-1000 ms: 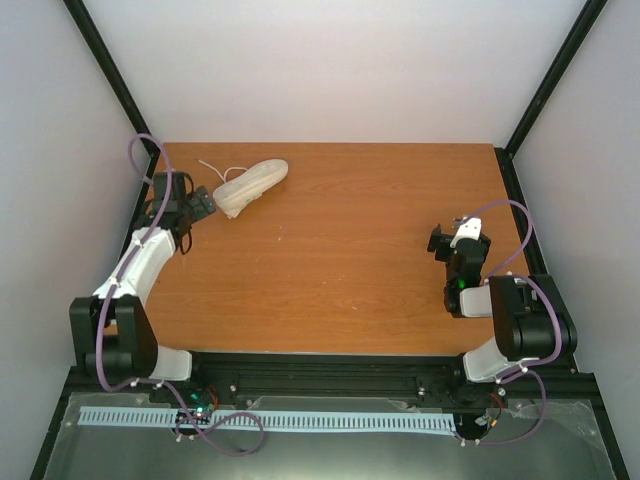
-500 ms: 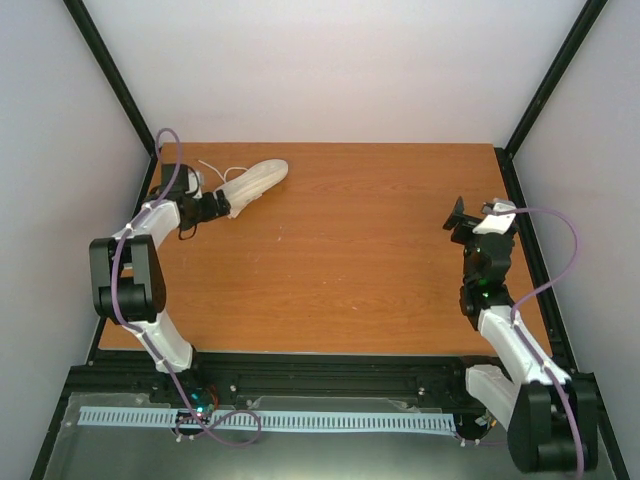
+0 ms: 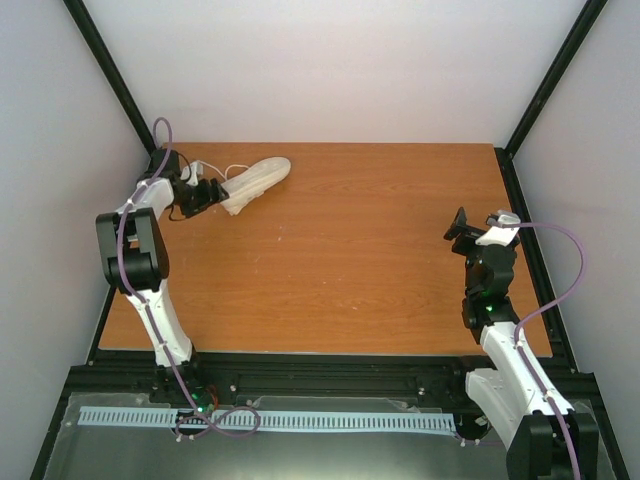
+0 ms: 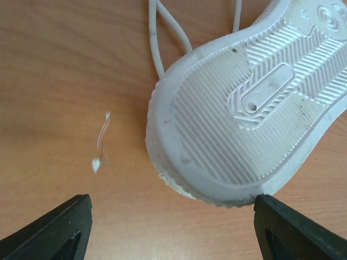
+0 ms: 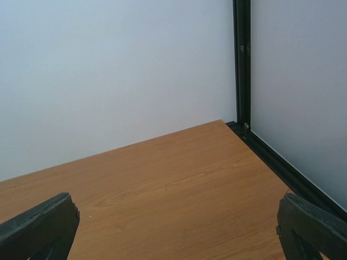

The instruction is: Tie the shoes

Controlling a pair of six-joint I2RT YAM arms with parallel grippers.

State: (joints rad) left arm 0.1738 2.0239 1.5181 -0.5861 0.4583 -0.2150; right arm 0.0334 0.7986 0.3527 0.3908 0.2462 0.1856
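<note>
shoe [image 3: 255, 184] – on its side at the far left corner of the desk [image 3: 340, 260], sole facing the left claw [image 4: 172, 214] | left claw – wide apart, gripping nothing, heel just beside one finger, contact unclear | laces [image 4: 162, 43] – ends cut off in wrist view | right claw [image 5: 176, 216] – wide open, holding nothing, well apart from shoe

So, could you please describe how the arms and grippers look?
The left arm and right arm have white links, black joints and a purple cable each. The left gripper and right gripper are black; a green light glows on the right arm.
</note>
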